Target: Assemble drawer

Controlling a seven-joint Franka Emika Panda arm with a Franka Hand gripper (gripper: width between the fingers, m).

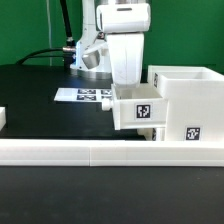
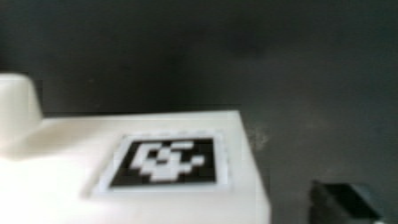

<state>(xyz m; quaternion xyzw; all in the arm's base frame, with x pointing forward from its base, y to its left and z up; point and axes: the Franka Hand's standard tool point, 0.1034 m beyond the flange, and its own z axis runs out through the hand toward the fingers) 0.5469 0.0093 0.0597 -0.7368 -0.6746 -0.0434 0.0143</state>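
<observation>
A small white drawer tray [image 1: 138, 108] with a black tag hangs just above the table, against the exterior view's left side of the large white drawer box [image 1: 186, 100]. My gripper [image 1: 129, 88] comes down onto the tray from above, and its fingers are hidden behind the tray. In the wrist view the tray's tagged face [image 2: 169, 165] fills the space under the hand. One dark fingertip [image 2: 358, 203] shows beside the tray's edge, and the other finger is hidden. The gripper is part open at the tray.
A long white rail [image 1: 100, 152] runs across the front of the table. The marker board [image 1: 85, 96] lies flat behind the tray. A white part [image 1: 3, 118] sits at the exterior view's left edge. The tabletop is black.
</observation>
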